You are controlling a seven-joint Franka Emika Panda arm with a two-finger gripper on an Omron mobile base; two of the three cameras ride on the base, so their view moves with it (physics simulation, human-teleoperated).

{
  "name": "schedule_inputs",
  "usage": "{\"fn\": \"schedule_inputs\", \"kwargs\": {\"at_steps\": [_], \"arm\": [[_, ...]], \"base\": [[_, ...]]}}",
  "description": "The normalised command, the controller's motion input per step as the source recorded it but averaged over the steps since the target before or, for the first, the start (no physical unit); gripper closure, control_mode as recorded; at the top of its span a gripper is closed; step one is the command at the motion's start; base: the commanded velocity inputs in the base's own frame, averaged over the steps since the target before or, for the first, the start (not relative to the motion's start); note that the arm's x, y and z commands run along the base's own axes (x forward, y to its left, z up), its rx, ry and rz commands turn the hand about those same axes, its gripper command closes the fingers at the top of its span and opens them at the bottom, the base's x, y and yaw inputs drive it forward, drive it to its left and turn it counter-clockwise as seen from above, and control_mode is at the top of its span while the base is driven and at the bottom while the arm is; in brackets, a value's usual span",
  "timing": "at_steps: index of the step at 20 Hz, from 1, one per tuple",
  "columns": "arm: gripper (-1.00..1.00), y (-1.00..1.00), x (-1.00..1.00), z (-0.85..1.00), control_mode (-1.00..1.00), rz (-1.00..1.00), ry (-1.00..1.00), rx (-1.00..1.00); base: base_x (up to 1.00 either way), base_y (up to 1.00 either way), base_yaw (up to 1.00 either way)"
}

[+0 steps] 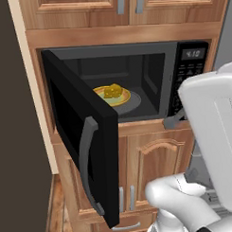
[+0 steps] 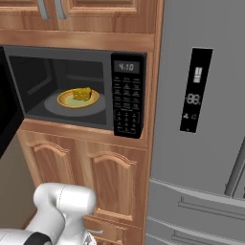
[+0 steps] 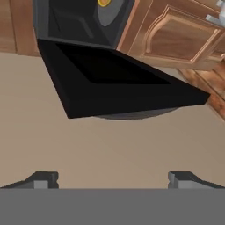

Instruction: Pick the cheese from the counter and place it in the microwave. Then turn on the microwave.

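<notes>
The microwave point(image 1: 131, 79) sits built into a wooden cabinet wall, and its door point(image 1: 83, 138) stands swung wide to the left, the grey curved handle point(image 1: 87, 161) facing out toward the camera in the left base view. Inside the dark cavity the cheese point(image 1: 113, 91), a small yellow-orange wedge with tiny holes, lies on a yellow-rimmed plate point(image 1: 121, 99), which in turn rests on the grey round turntable point(image 1: 136, 104). From the right base view the cheese point(image 2: 83, 93) lies a little right of the plate's middle, the plate point(image 2: 67, 100) well inside the oven, toward the middle of the floor. The keypad point(image 2: 127, 103) runs down the right side of the microwave, with a lit display point(image 2: 126, 67) at its top. Just right of the cabinet stands a grey fridge point(image 2: 201, 143) with a dark panel point(image 2: 195, 91) on its front. Below the microwave are wooden cupboard doors point(image 2: 115, 184) with arched panels. In the hand view the gripper point(image 3: 113, 178) looks along toward the open door's point(image 3: 123, 85) dark edge, which crosses the view above a plain beige wall point(image 3: 110, 140); a sliver of the plate point(image 3: 103, 2) and turntable shows at the top edge. The two dark fingertips point(image 3: 44, 178) stand spread far apart at the bottom corners with nothing between them, well apart from the door and touching nothing
</notes>
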Motion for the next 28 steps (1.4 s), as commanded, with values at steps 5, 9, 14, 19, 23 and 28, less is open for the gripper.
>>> {"fn": "schedule_inputs", "kwargs": {"at_steps": [5, 9, 14, 19, 23, 28], "arm": [[-1.0, 0.24, 0.0, -0.26, -1.0, -0.03, 0.03, 0.0], [-1.0, 0.31, 0.02, -0.2, -1.0, -0.04, 0.01, 0.0], [-1.0, 0.31, 0.16, -0.1, -1.0, -0.07, 0.01, 0.0], [-1.0, 0.21, 0.27, -0.17, -1.0, -0.07, 0.05, 0.0], [-1.0, 0.09, 0.33, -0.11, -1.0, -0.07, 0.05, 0.0], [-1.0, 0.08, 0.31, -0.16, -1.0, -0.07, 0.04, 0.0]], "base": [[0.0, 0.0, 0.0], [0.0, 0.0, 0.0], [0.0, 0.0, 0.0], [0.0, 0.0, 0.0], [0.0, 0.0, 0.0], [0.0, 0.0, 0.0]]}}
